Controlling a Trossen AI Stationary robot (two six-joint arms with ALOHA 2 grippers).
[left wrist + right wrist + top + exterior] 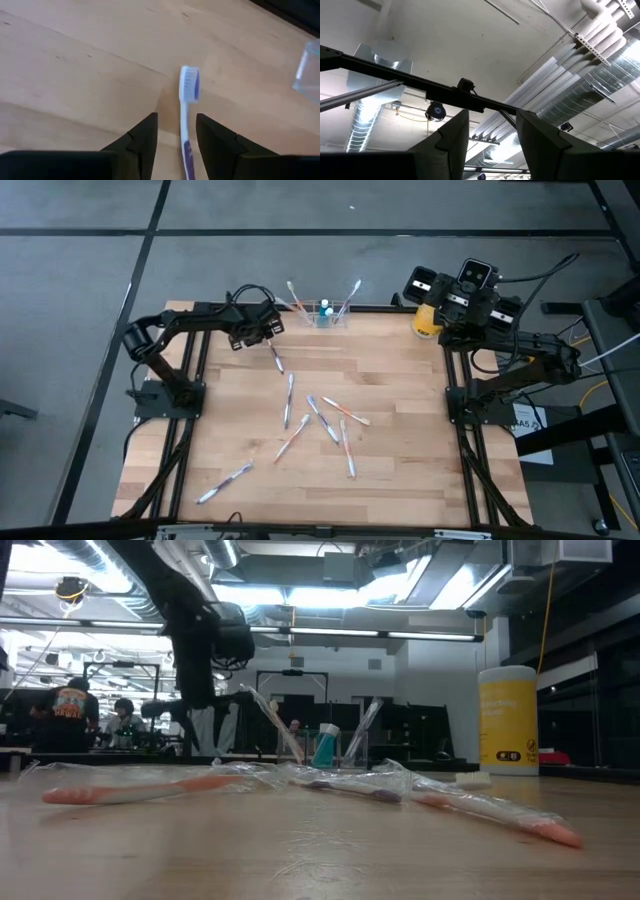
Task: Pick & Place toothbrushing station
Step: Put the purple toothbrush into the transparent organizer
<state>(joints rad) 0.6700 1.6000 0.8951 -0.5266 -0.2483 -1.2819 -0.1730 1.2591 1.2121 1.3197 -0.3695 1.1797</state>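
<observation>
The toothbrushing station [325,315] is a small clear holder at the table's far edge. A few toothbrushes and a blue tube stand in it, and its corner [307,70] shows in the left wrist view. To its left my left gripper [258,330] points down, open. A white-and-purple toothbrush [186,105] runs between its fingers with a gap on each side. That toothbrush [276,358] seems to lie on the table. At the far right my right gripper [492,135] is raised, open, and points up at the ceiling.
Several wrapped toothbrushes [330,420] lie scattered over the middle and near left of the wooden table [400,470]. A yellow cylinder with a white top [427,320] stands at the far right corner. People [70,705] stand in the room beyond the table.
</observation>
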